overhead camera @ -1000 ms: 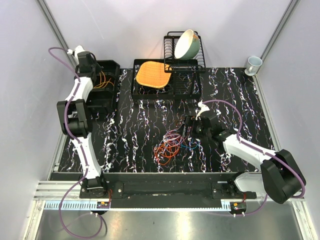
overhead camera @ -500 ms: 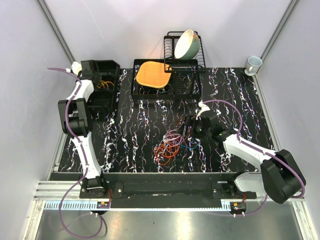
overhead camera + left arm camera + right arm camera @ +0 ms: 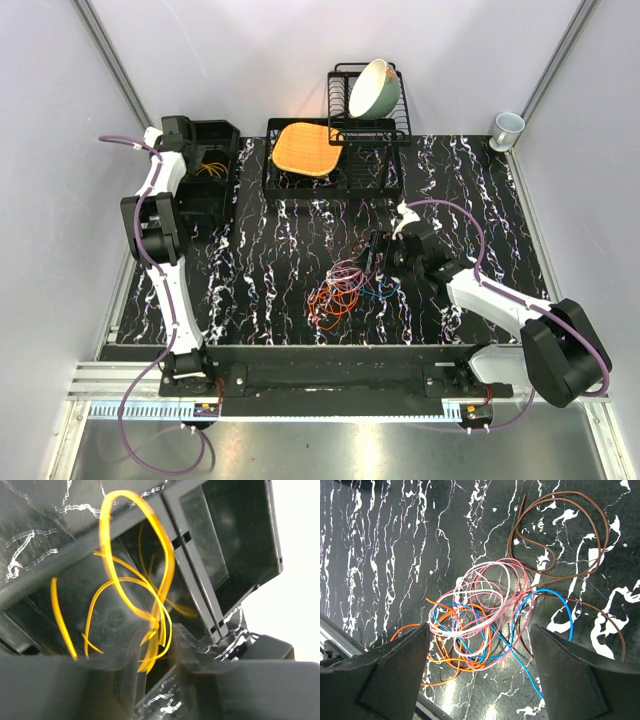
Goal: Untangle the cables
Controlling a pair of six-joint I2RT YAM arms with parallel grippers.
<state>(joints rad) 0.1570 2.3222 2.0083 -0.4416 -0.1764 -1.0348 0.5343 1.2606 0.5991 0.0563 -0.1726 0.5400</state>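
Observation:
A tangle of cables (image 3: 345, 290) in orange, blue, pink, white and brown lies on the black marbled table. In the right wrist view the cables (image 3: 480, 625) sit below and between the fingers of my right gripper (image 3: 480, 630), which hovers open and holds nothing. A brown cable (image 3: 565, 535) loops off to the far side. Yellow cables (image 3: 135, 580) loop, blurred, inside the black bin (image 3: 235, 540). Their ends hang in the gap of my left gripper (image 3: 152, 660), whose jaws stand apart. From above, the left gripper (image 3: 185, 128) is at the bin's back left corner, over the yellow cables (image 3: 210, 168).
The black bin (image 3: 222, 135) stands at the far left of the table. A black tray with an orange mat (image 3: 305, 147) and a wire rack holding a pale bowl (image 3: 375, 88) stand at the back. A mug (image 3: 506, 128) is at the far right corner.
My left gripper is still at about the same spot over the bin, with the yellow cables loose in it. The right arm has hardly moved.

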